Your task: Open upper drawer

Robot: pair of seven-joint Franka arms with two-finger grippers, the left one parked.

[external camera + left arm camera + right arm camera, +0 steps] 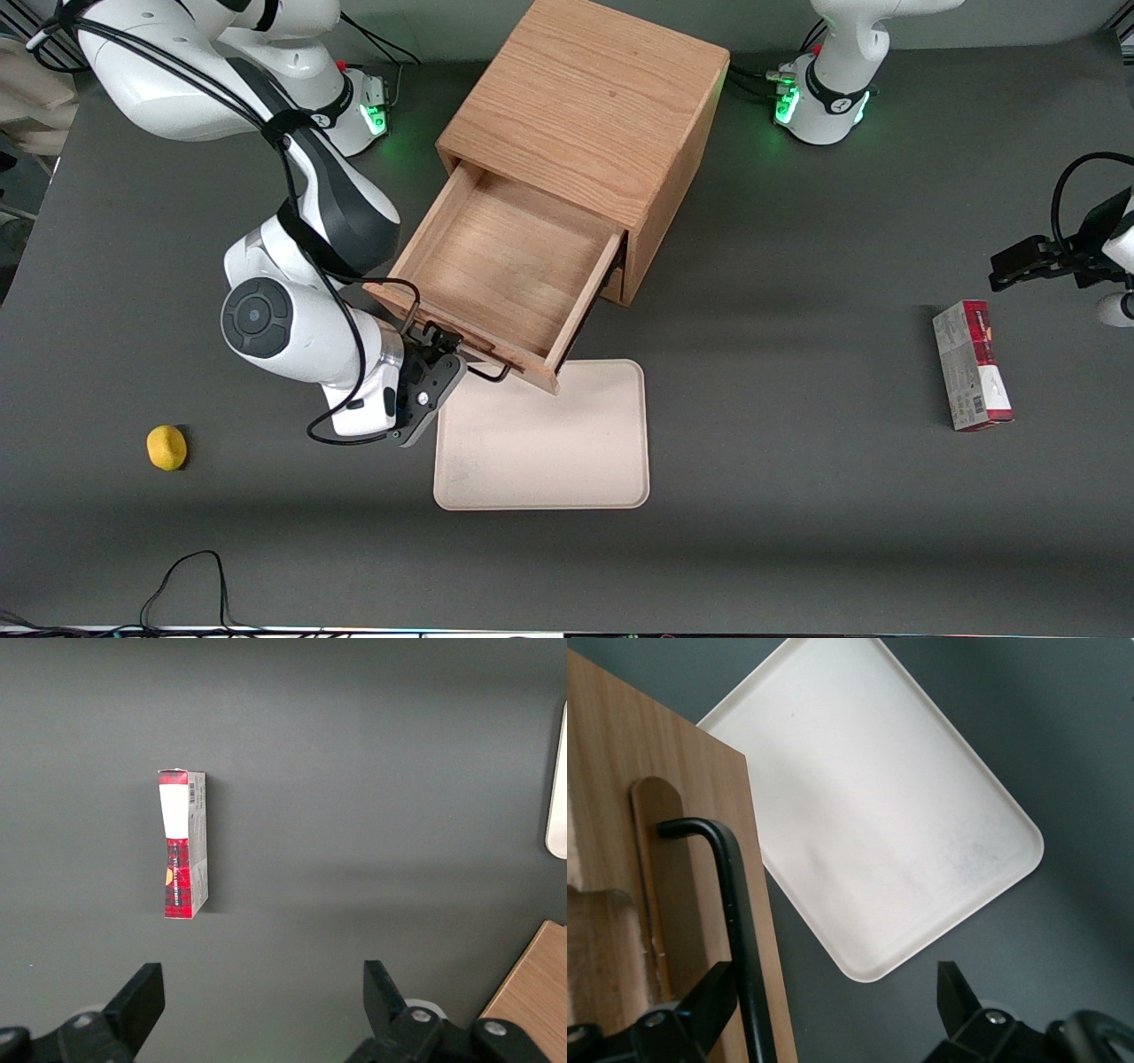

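Dark bench (797, 266) carries the cabinet (585, 115) — its upper drawer (505, 266) pulled out, the tool (434, 368) spread wide, holding nothing, beside the handle (740, 930).

Cream tray (542, 443) near table's middle; yellow ball (166, 447) toward working arm's end; red carton (971, 365) toward parked arm's

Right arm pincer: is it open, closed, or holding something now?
Pincer: open, holding nothing, at the black handle of the pulled-out upper drawer.
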